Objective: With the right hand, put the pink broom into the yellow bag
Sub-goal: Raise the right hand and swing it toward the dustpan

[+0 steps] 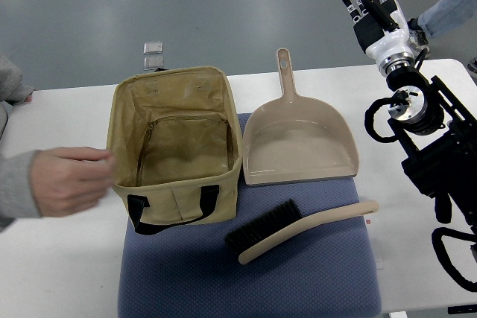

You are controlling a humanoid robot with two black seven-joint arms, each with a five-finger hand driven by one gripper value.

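Table (pixel 59 273) carries a mat (pixel 313 281) at near centre; bag (pixel 176 156) stands upright and open on the mat's far-left part, broom (pixel 298 230) lies on the mat to the bag's near right, bristle end toward the bag, handle running right. Dustpan (pixel 298 143) sits just right of the bag and far of the broom, its handle pointing far, its pan partly on the mat. A person's hand (pixel 67 180) touches the bag's left rim, two small items (pixel 153 53) lie beyond the table's far edge behind the bag, and the right hand (pixel 373 5) is raised at far right, well apart from the broom.
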